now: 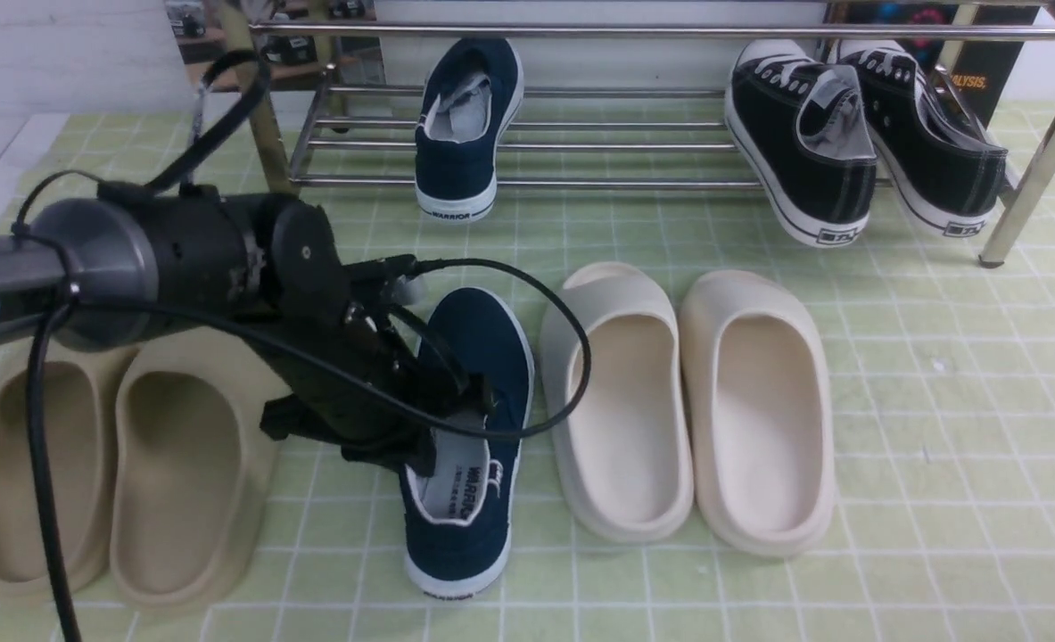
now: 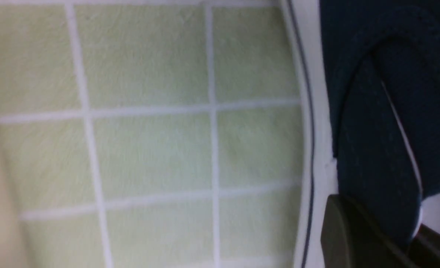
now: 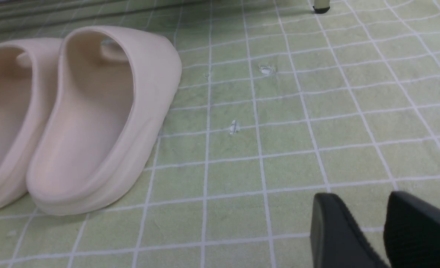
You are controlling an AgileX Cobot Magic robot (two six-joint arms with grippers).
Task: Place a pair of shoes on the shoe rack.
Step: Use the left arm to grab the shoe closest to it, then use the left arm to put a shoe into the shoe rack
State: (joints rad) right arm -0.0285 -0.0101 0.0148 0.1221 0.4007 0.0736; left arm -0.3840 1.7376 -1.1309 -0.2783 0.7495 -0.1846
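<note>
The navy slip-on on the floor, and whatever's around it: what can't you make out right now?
- Left gripper's fingertips: front view, hidden behind its own arm.
- Part of the opening of the navy slip-on on the floor: front view, covered by the left gripper.
- Tan slipper nearest it: front view, toe end partly behind the left arm.
- Shoe rack: front view, top cut off by the edge.

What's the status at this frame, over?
Left end effector shut on navy slip-on's side wall. Right end effector open, empty. Mate on chrome rack.
</note>
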